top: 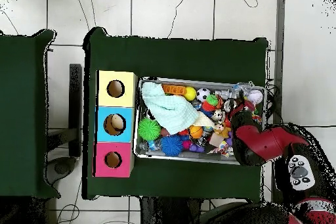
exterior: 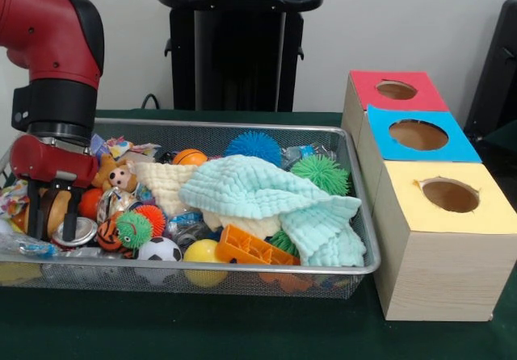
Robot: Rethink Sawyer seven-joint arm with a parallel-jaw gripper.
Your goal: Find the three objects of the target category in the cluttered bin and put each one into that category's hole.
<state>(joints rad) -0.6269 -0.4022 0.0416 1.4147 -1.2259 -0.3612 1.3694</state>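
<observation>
Searching the bin [exterior: 355,203], I hold the gripper [exterior: 55,229] almost fully open and empty; a bun-like toy sits between its fingers, needing closure next.

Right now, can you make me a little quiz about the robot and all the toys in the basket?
1. True or false: the gripper hangs over the yellow box.
2. Which box top lies between the other two? A red, B blue, C yellow.
3. Fill in: the soccer ball sits in the mesh bin next to a ______ ball.

Key: 1 false, it is down in the bin's other end. 2 B, the blue box. 3 yellow.
</observation>
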